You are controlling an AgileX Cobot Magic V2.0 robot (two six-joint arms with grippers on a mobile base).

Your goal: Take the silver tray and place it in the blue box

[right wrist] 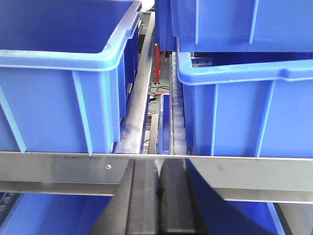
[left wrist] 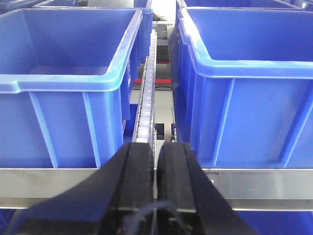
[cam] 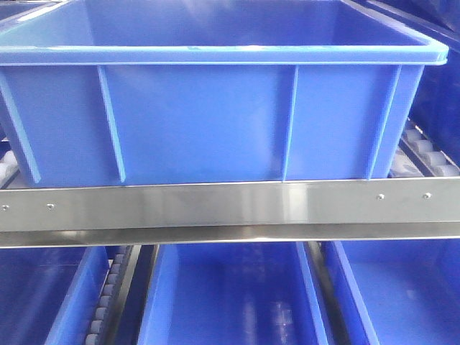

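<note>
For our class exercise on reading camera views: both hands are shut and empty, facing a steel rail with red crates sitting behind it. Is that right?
Not quite: the crates are blue, not red. The left wrist view shows the left hand shut and empty before the steel rail with blue crates behind; the right wrist view shows the right hand likewise.

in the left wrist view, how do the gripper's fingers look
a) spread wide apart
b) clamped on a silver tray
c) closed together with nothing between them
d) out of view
c: the left gripper shows its two black fingers pressed side by side with only a thin seam between them and nothing held, pointing at the gap between two blue crates above the metal shelf rail.
</note>
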